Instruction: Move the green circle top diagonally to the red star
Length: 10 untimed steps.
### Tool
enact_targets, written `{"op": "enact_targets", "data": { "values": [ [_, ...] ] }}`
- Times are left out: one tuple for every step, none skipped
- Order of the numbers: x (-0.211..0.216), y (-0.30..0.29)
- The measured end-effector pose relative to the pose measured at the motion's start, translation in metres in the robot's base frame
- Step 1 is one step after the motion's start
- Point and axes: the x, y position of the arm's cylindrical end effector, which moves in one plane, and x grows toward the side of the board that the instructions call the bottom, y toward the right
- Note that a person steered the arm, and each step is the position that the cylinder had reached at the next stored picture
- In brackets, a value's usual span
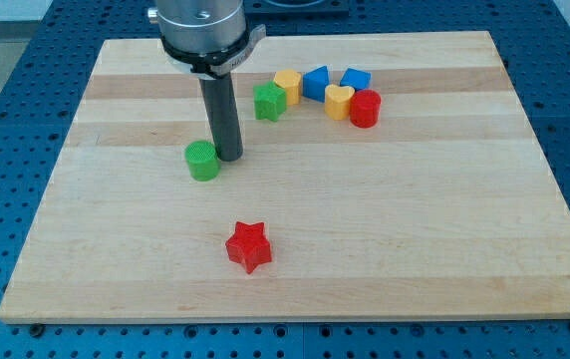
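The green circle [203, 160] lies on the wooden board [415, 219], left of the middle. My tip [230, 157] stands right beside it, on its right side, touching or nearly touching it. The red star [248, 246] lies lower on the board, below and a little right of the green circle, well apart from it and from my tip.
A cluster of blocks lies near the view's top: a green block [270, 101], a yellow block [287, 86], a blue block [316, 82], a yellow heart [338, 101], another blue block [356, 79] and a red cylinder [365, 108].
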Motion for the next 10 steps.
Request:
{"op": "enact_targets", "data": {
  "values": [
    [-0.031,-0.013],
    [-0.005,-0.032],
    [0.045,-0.034],
    [0.071,-0.034],
    [0.052,-0.038],
    [0.039,-0.065],
    [0.059,-0.088],
    [0.095,-0.088],
    [0.115,-0.088],
    [0.102,-0.099]
  ]
}}
